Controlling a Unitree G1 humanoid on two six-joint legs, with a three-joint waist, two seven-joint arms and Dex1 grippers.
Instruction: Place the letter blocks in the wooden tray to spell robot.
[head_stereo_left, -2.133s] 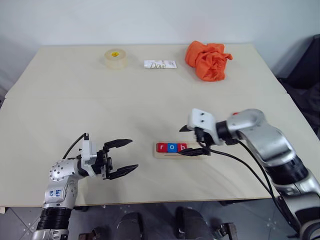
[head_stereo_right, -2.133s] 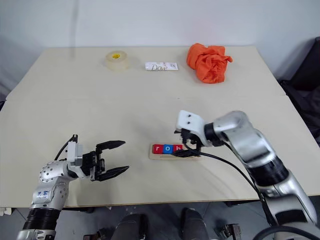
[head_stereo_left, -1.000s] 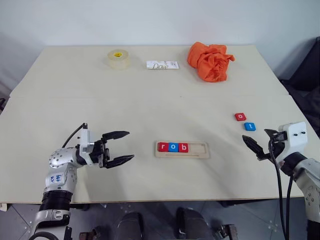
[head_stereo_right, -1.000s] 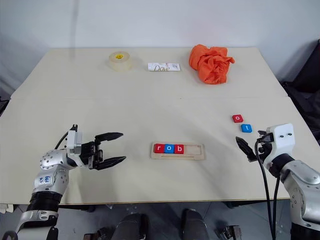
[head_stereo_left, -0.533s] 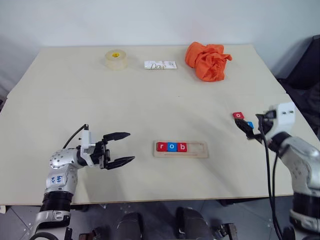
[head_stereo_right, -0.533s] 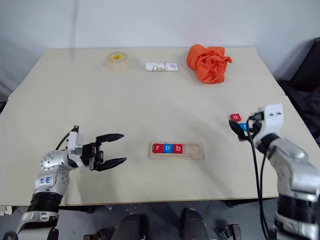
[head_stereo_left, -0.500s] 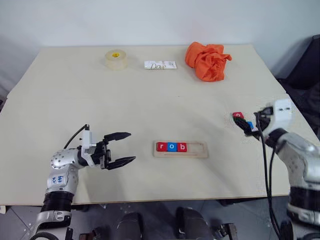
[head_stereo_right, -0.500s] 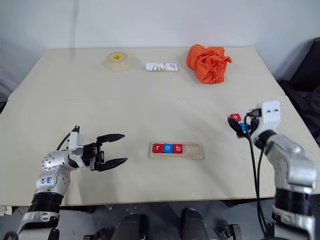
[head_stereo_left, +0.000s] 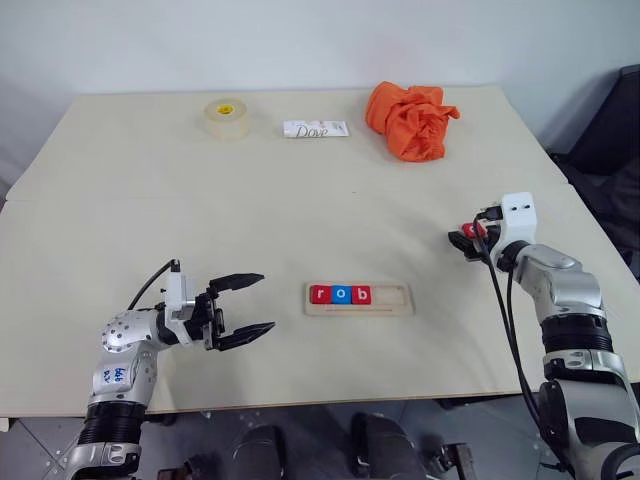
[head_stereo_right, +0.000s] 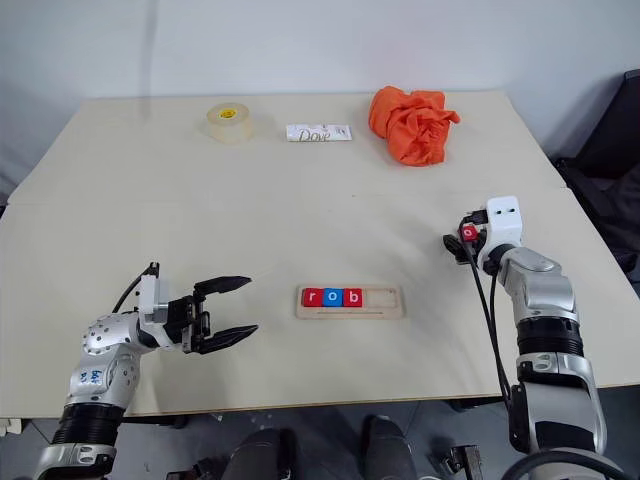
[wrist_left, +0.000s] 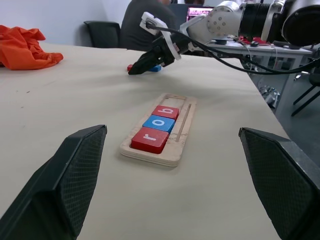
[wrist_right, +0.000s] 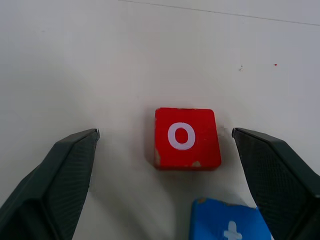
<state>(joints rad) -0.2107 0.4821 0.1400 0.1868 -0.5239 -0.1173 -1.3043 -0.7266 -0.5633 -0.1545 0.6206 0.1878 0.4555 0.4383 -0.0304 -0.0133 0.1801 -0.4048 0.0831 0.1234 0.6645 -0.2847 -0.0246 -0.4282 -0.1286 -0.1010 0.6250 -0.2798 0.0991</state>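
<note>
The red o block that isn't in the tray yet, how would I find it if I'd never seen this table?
Look at the right side of the table, away from the wooden tray in the middle. The red o block lies flat on the tabletop between the open fingers of the right hand. Its only close neighbour is the blue t block; this one is red with a white o.

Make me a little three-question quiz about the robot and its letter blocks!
1. True or false: the wooden tray already holds three blocks, r, o and b.
2. Which block lies between the right gripper's open fingers? A) a red o B) a blue b C) a red r
3. Fill in: the blue block beside the red o block shows the letter ___.

Key:
1. True.
2. A, the red o, not yet gripped.
3. t.
</note>
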